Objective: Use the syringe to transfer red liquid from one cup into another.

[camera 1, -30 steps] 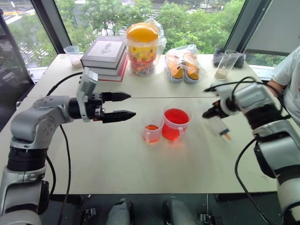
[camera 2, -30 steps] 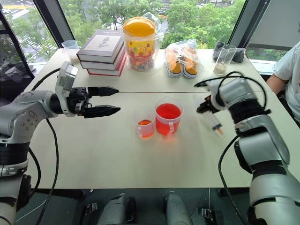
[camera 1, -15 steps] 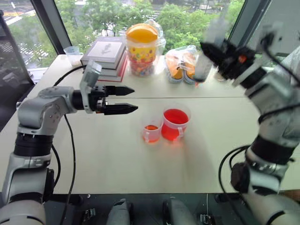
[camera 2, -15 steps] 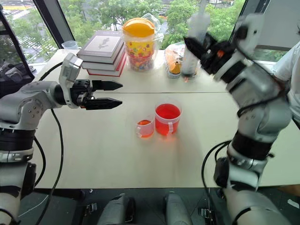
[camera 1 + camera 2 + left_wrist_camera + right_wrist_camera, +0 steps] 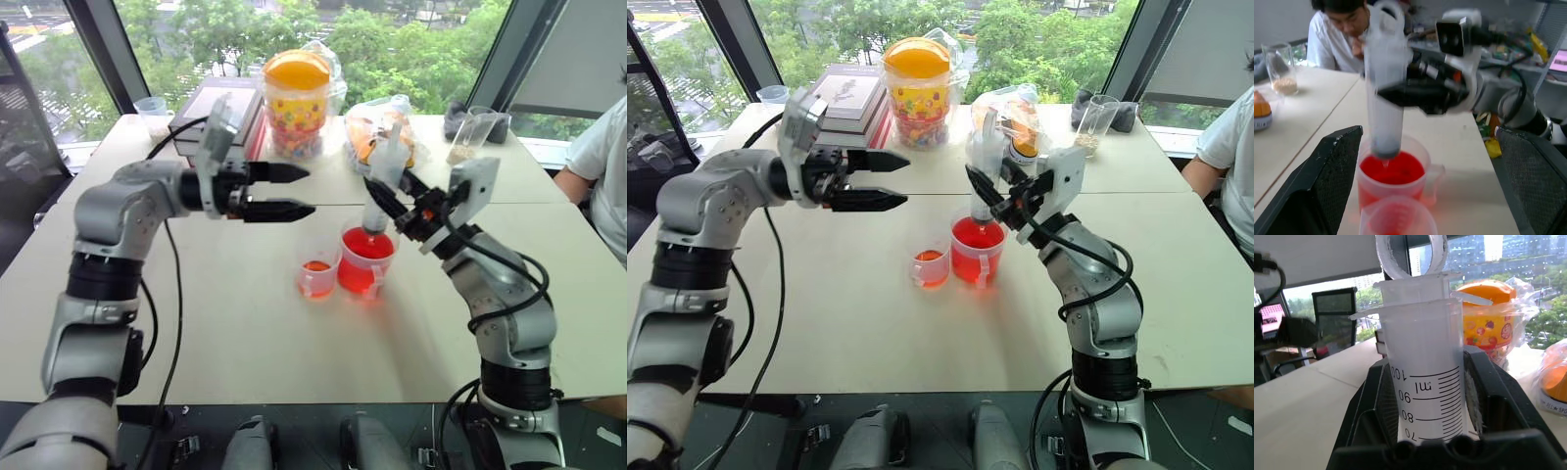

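An office: mesh chair (image 5: 1332, 308), meeting table (image 5: 245, 333), big windows (image 5: 411, 39).

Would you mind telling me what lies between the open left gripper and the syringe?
Nothing: in the left eye view, bare air over the table separates the left gripper from the syringe.

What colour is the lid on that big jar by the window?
Orange-yellow. The jar's lid shows best in the left eye view, beside the stack of books.

Bright daylight from windows (image 5: 411, 39); left wrist view blurred.
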Available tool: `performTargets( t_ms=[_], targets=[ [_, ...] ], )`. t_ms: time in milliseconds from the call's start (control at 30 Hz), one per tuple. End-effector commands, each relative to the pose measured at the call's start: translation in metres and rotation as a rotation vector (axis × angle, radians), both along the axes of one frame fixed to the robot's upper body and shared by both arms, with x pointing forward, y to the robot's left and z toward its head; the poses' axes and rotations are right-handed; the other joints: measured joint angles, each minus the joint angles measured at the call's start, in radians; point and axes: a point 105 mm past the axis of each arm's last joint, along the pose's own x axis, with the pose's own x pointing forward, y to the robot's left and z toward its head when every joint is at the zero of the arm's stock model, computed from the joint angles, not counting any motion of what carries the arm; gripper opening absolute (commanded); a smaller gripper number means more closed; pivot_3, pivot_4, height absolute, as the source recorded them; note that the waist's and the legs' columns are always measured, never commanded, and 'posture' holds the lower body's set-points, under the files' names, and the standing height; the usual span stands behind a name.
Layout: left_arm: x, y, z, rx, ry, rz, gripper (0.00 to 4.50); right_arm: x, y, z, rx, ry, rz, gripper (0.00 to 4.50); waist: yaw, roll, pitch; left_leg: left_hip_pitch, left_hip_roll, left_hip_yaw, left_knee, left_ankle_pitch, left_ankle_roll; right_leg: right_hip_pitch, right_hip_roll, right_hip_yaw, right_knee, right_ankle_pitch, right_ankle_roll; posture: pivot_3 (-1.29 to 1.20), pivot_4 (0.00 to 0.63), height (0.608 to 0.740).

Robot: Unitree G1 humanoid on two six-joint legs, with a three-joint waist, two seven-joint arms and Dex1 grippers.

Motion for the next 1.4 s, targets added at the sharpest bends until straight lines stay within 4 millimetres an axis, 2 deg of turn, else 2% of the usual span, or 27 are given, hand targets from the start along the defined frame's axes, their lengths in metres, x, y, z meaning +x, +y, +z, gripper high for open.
performTargets(
  t_ms=[33,200,600,967,1067,1300,1400],
  targets=[
    [-0.002,-0.012,0.019,-0.023,-0.074,-0.044,4.5,-0.004,0.001,0.012,-0.003,-0.072,-0.007,1.46,-0.001,0.0,0.0,0.0,0.0,0.0,0.0,0.0,0.0,0.0,0.0,0.0,0.0,0.0,0.0,0.0,0.15,0.74],
    [0.002,-0.03,0.029,-0.049,-0.095,-0.089,4.5,-0.004,0.003,0.008,-0.02,-0.068,-0.002,1.46,-0.003,0.0,0.0,0.0,0.0,-0.001,0.0,0.0,0.0,0.0,0.001,0.0,0.0,0.0,0.0,0.0,0.15,0.74],
    [0.007,-0.056,0.019,-0.034,-0.095,-0.15,4.5,-0.009,0.008,0.007,-0.044,-0.067,0.016,1.46,-0.001,0.0,0.0,0.0,0.0,-0.001,0.0,0.0,0.0,0.0,0.001,0.0,0.0,0.0,0.0,0.0,0.15,0.74],
    [-0.006,-0.079,0.011,-0.033,-0.056,-0.269,4.5,-0.012,0.007,0.008,-0.048,-0.064,0.013,1.46,-0.002,0.0,0.0,0.0,0.0,-0.001,0.0,0.0,0.0,0.0,0.001,0.0,0.0,0.0,0.0,0.0,0.15,0.74],
    [-0.005,-0.082,0.011,-0.038,-0.048,-0.271,3.65,-0.013,0.009,0.007,-0.052,-0.058,0.025,1.46,-0.002,0.0,0.0,0.0,0.0,-0.001,-0.001,0.0,0.0,0.0,0.001,0.0,0.0,0.0,0.0,0.0,0.15,0.74],
    [-0.003,-0.084,0.014,-0.054,-0.049,-0.26,0.14,-0.017,0.012,-0.002,-0.057,-0.017,0.057,1.46,-0.001,0.0,0.0,0.0,0.0,-0.001,-0.001,0.0,0.0,0.0,0.001,0.0,-0.001,0.0,0.0,0.0,0.15,0.74],
    [-0.003,-0.081,0.017,-0.053,-0.069,-0.251,0.02,-0.017,0.013,-0.009,-0.055,0.007,0.065,1.46,-0.001,0.0,0.0,0.0,0.0,-0.001,-0.001,0.0,0.0,0.0,0.001,0.0,-0.001,0.0,0.0,0.0,0.15,0.74]
  ],
)
